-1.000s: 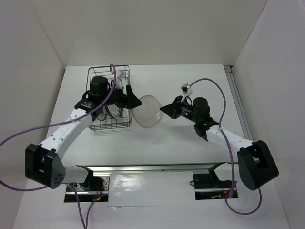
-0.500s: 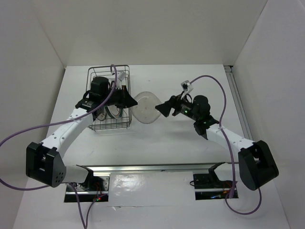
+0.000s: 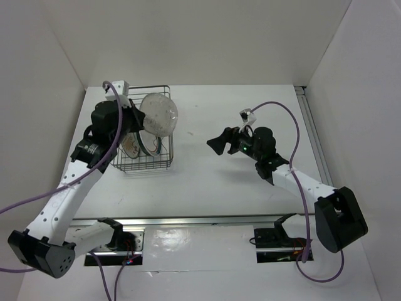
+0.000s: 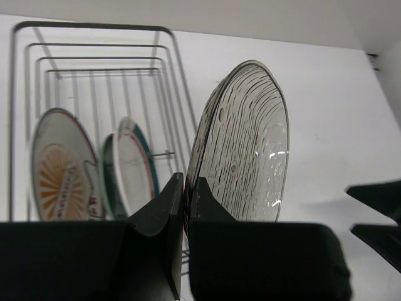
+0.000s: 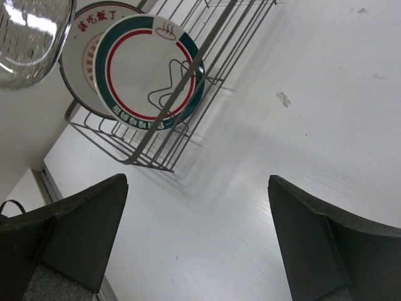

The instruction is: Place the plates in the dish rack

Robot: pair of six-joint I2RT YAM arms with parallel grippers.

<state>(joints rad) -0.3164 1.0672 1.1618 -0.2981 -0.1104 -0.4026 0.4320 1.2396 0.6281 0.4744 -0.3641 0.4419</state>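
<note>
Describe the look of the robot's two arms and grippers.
The left arm and right arm have white links with bulky black joints. The left gripper and right gripper each have two black wedge-shaped fingers. Purple cables trail along both arms.

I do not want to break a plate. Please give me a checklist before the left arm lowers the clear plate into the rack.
1. Left end effector grip on clear plate: ok, jaws shut on its rim.
2. Right end effector out of the way: ok, open, right of the rack.
3. Orange plate and teal plate standing in rack: ok.
4. Free space in rack beyond teal plate: ok, bare wire only.
5. Clear plate lined up between prongs: cannot tell.
</note>
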